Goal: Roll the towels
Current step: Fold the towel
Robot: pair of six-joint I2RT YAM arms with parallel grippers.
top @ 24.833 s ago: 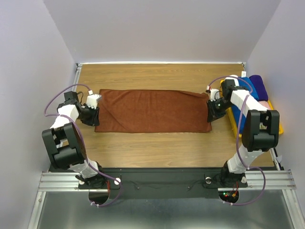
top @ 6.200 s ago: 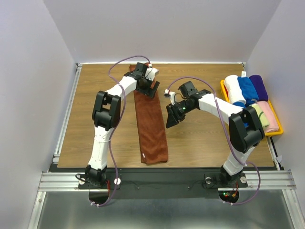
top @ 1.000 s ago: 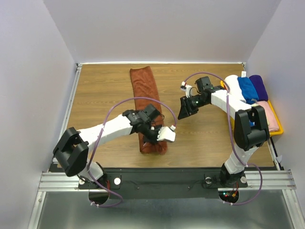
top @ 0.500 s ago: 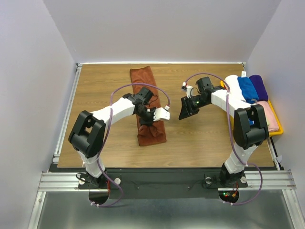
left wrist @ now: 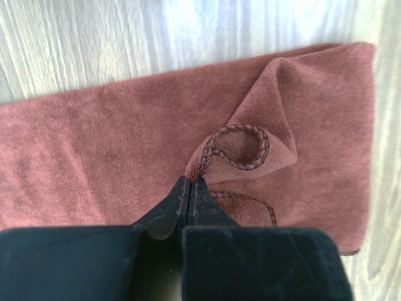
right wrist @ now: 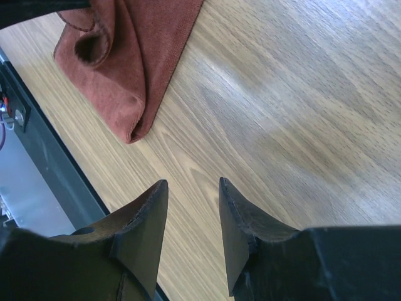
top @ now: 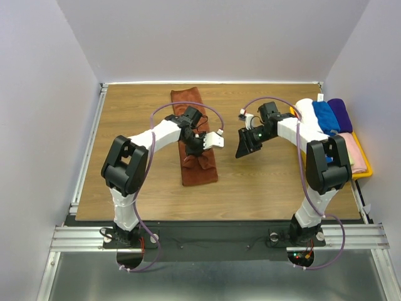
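Fig. Rolling station, seen from the near edge. A rust-brown towel [top: 187, 101] lies on the wooden table [top: 125, 119], folded into a narrow strip that runs from the far edge toward the arms, left of the table's middle. Near its near end the cloth is raised into a loose curl [left wrist: 241, 147] with the stitched hem showing. The left gripper [top: 195, 149] is over this part of the strip; in the left wrist view its tips [left wrist: 189, 182] are pressed together, pinching a fold of the towel [left wrist: 94, 144] just beside the curl. The right gripper [top: 241, 150] hangs over bare wood to the right of the strip, apart from it; its fingers [right wrist: 153, 207] stand apart with nothing between them, and the towel's bunched end [right wrist: 125, 63] shows beyond them. A yellow tray [top: 366, 169] at the right edge of the table holds rolled towels, among them white [top: 307, 113], blue [top: 326, 116], purple [top: 340, 113] and pink [top: 355, 153].
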